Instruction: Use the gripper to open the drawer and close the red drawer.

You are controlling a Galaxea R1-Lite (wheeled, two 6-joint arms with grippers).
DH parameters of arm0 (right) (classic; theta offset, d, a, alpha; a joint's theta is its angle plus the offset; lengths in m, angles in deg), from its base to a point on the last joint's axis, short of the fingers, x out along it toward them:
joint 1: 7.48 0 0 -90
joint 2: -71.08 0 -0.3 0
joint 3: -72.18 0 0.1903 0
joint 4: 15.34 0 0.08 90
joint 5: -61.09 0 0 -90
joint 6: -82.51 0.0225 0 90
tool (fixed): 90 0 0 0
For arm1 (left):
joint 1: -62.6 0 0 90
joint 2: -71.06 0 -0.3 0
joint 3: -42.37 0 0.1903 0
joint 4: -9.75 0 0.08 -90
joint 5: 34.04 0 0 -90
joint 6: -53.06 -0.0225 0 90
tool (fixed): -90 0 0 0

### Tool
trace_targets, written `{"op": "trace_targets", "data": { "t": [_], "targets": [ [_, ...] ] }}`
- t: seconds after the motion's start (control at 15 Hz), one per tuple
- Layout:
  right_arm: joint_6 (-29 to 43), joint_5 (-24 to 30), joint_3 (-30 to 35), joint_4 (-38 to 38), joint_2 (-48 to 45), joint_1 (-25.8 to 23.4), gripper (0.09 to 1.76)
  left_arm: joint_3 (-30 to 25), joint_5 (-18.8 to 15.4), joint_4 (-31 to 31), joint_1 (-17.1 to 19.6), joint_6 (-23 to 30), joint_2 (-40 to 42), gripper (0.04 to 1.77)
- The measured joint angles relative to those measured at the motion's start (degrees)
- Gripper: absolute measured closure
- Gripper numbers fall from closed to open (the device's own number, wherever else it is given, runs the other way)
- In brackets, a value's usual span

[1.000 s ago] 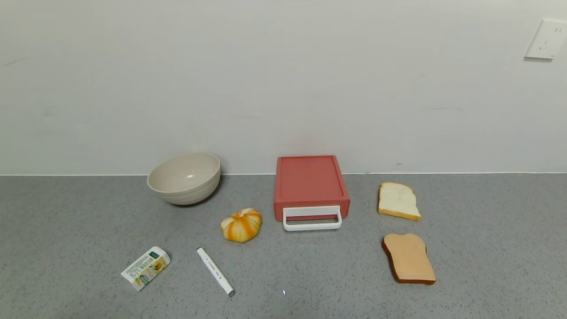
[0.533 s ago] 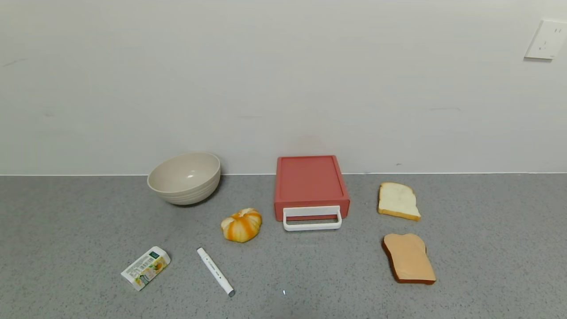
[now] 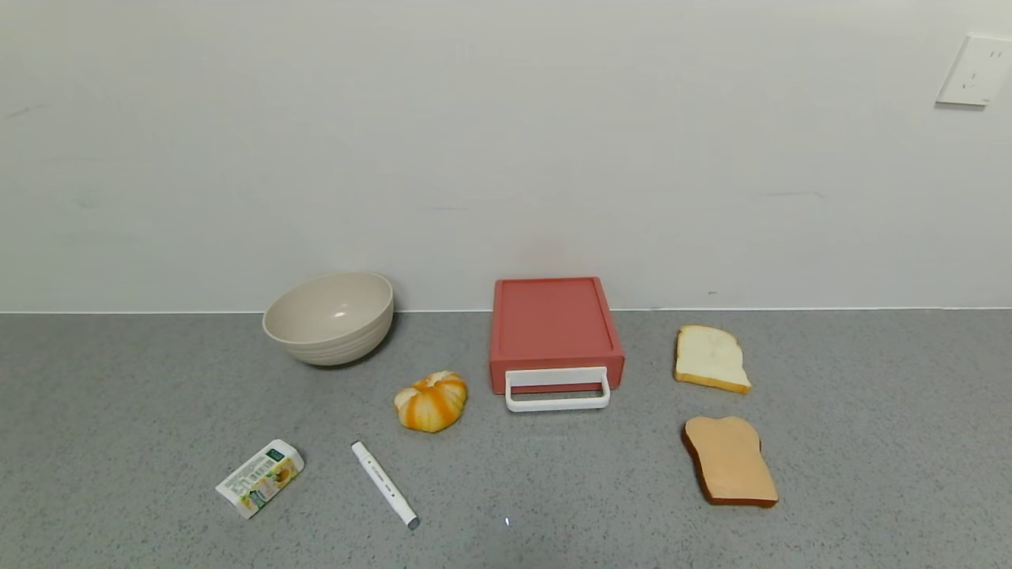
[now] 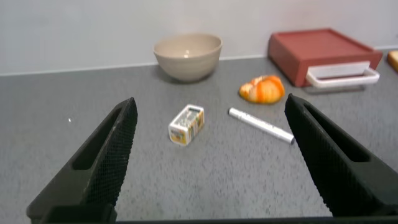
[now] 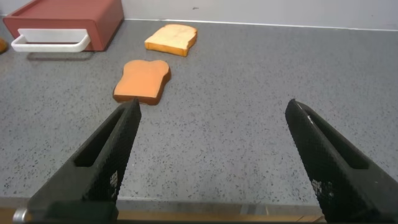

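The coral-red drawer (image 3: 553, 324) sits against the back wall with its tray shut and its white loop handle (image 3: 557, 390) facing me. It also shows in the left wrist view (image 4: 320, 53) and the right wrist view (image 5: 68, 18). Neither gripper shows in the head view. My left gripper (image 4: 211, 112) is open and empty, low over the table's near left side, far from the drawer. My right gripper (image 5: 211, 112) is open and empty near the table's front edge at the right.
A beige bowl (image 3: 330, 316), an orange-striped bun (image 3: 432, 401), a white marker (image 3: 384, 484) and a small printed carton (image 3: 260, 477) lie left of the drawer. A white bread slice (image 3: 710, 359) and a brown toast slice (image 3: 729, 460) lie right of it.
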Motion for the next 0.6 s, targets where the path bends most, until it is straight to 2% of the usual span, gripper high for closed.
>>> {"op": "trace_targets", "data": {
  "t": [0.27, 0.6],
  "targets": [
    [0.00, 0.02, 0.00, 0.00, 0.00, 0.00, 0.14, -1.29, -0.41, -5.92, 0.00, -0.09, 0.12, 0.09],
    [0.00, 0.00, 0.00, 0.02, 0.00, 0.00, 0.14, -1.35, -0.22, -6.50, 0.05, 0.87, 0.12, 0.09]
  ]
}}
